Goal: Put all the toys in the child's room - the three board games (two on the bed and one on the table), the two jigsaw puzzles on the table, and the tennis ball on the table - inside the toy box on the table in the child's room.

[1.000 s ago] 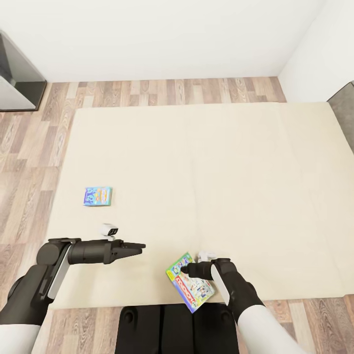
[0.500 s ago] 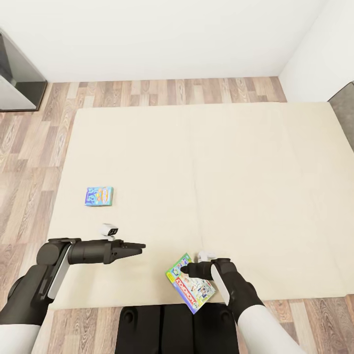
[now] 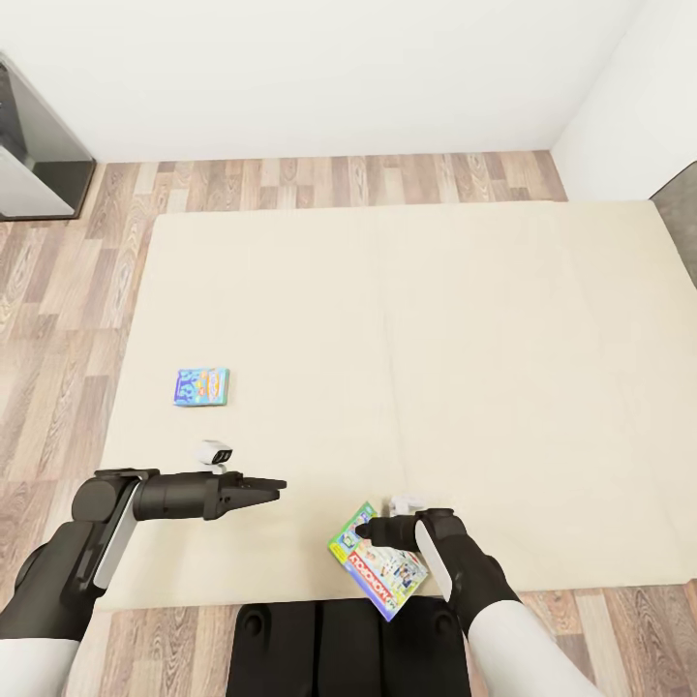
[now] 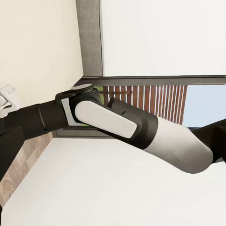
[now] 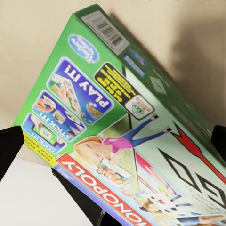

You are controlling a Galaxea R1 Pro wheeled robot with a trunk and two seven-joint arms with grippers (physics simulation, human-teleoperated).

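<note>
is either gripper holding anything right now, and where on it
The right gripper holds nothing; it is open above the green-edged board game at the bed's near edge. The left gripper holds nothing.

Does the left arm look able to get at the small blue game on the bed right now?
Probably yes: the blue game lies flat on the bed, just ahead of the left end effector, with bare mattress between them.

Bed (image 3: 407,319): matt beige cloth, smooth. Floor (image 3: 58,319): wood planks, grained, low sheen. Green board game (image 5: 122,136): printed card, glossy. Blue board game (image 3: 201,386): printed card. Arms (image 3: 184,496): matt black and smooth white plastic. Walls (image 3: 319,68): plain matt white.
</note>
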